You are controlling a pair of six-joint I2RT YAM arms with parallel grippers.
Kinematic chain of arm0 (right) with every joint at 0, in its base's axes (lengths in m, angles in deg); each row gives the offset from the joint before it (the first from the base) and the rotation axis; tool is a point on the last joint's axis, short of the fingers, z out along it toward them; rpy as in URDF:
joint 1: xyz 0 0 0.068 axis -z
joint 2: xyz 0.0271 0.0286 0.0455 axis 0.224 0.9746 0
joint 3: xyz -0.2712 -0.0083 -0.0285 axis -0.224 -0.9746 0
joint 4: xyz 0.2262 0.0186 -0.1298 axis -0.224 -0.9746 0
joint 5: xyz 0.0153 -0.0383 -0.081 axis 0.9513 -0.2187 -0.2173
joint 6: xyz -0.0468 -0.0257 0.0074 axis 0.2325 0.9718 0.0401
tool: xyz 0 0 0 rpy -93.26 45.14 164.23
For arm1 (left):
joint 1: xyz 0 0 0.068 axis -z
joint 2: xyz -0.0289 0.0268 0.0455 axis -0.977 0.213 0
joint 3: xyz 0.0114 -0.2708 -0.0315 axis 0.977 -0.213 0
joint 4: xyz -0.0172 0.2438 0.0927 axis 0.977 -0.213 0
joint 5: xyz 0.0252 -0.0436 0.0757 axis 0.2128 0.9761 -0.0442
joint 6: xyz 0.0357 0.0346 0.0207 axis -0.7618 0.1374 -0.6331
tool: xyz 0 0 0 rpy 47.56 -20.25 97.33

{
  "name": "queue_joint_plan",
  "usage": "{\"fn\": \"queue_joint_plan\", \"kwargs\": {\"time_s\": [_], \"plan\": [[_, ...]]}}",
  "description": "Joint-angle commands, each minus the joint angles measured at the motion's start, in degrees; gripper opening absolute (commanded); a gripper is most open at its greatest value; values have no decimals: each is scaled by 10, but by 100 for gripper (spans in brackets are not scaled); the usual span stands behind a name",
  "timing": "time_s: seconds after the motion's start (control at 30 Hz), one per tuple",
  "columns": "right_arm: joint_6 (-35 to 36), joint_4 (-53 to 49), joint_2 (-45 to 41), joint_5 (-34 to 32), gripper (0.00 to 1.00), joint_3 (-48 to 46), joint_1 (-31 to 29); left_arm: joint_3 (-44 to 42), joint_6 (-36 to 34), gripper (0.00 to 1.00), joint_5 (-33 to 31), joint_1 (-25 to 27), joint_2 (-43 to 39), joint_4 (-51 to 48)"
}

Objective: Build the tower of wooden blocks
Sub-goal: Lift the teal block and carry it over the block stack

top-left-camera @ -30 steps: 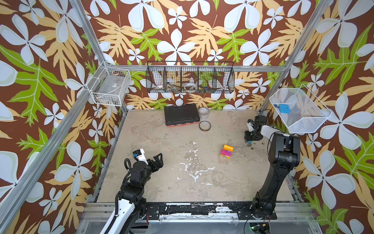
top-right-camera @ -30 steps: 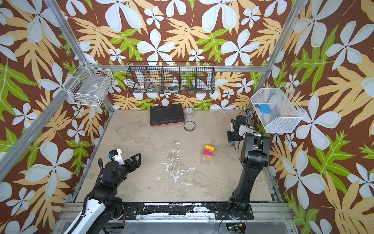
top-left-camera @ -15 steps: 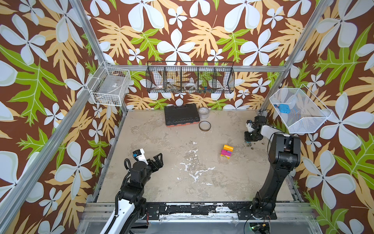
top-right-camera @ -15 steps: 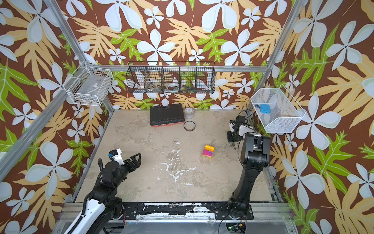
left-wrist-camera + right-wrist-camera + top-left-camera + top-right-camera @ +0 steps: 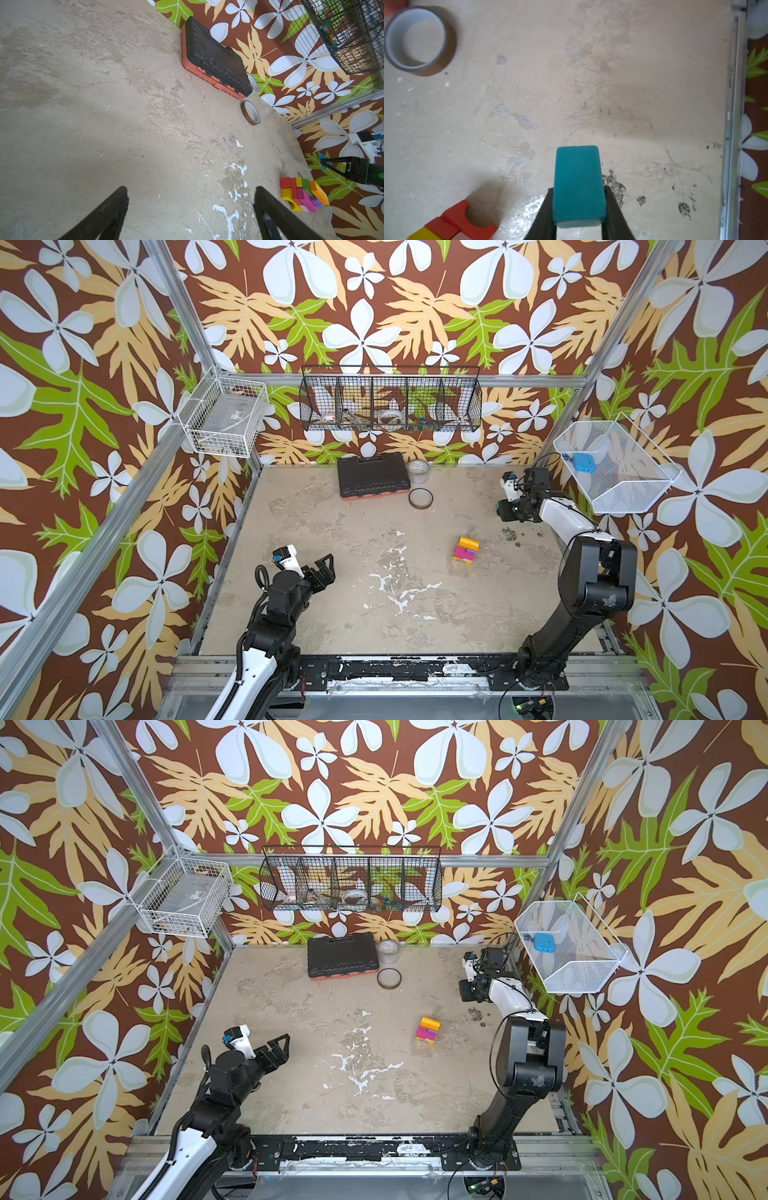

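While the left gripper (image 5: 191,191) is held spread and empty over the table (image 5: 332,614), a teal block (image 5: 577,166) is pinched by the right gripper (image 5: 578,189) near the table's right edge; the tower (image 5: 466,549) is seen right of centre, apart from both.

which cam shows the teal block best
Right wrist view: the teal block looms large, clamped in the right pincer. Left wrist view shows only a teal sliver; in both top views it cannot be made out.
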Motion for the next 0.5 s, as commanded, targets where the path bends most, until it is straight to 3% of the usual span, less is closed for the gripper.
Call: {"fn": "queue_joint_plan", "kwargs": {"time_s": [0.0,0.13,0.23,0.47], "plan": [[32,19,-37,9,4,-10,-24,0,-4,95,2,-1,-1,15],[57,48,-109,-9,2,-39,-49,0,-4,95,3,-1,-3,15],[115,59,-167,62,0,-63,-54,0,-3,96,2,0,-3,15],[188,40,-245,128,0,-65,-56,0,-4,95,4,0,-2,14]]}}
